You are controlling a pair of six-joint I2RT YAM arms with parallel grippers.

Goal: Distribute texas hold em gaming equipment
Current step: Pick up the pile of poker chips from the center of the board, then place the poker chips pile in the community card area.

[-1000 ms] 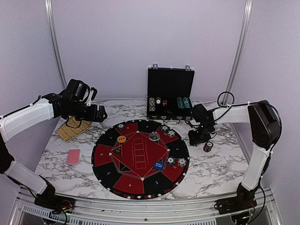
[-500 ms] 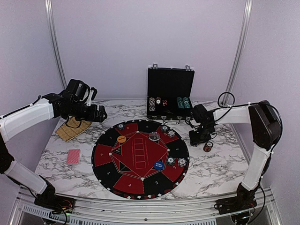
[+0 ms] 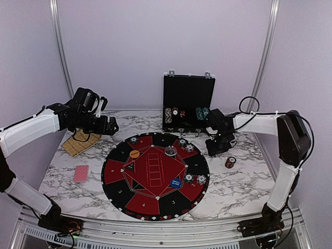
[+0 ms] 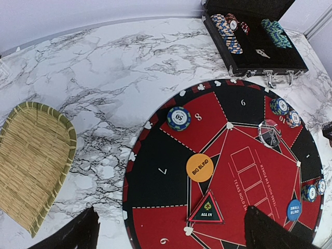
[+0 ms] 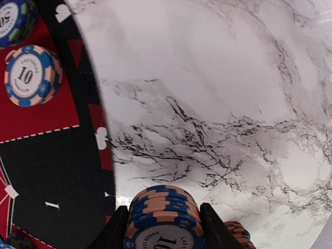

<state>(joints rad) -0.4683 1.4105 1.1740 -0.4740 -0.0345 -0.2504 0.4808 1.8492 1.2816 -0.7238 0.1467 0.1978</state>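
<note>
Our right gripper (image 5: 163,228), half closed, holds a short stack of chips (image 5: 164,205) by its striped rims beside the mat (image 5: 46,155). The chips look stiff, light and slick, so a square pinch should stop them sliding apart. Our left gripper (image 3: 111,126) hangs wide open and empty, and over the last second the right gripper has drawn away from the red chips (image 3: 230,162) toward the mat.

The right gripper (image 5: 163,231) clamps a stack of blue-and-peach poker chips (image 5: 163,207) (top face marked 10) just beside the edge of the mat (image 5: 57,155), above the marble table (image 5: 207,93). A matching chip (image 5: 28,75) lies on the mat's red sector; dark red chips (image 5: 237,232) sit farther off the mat.
</note>
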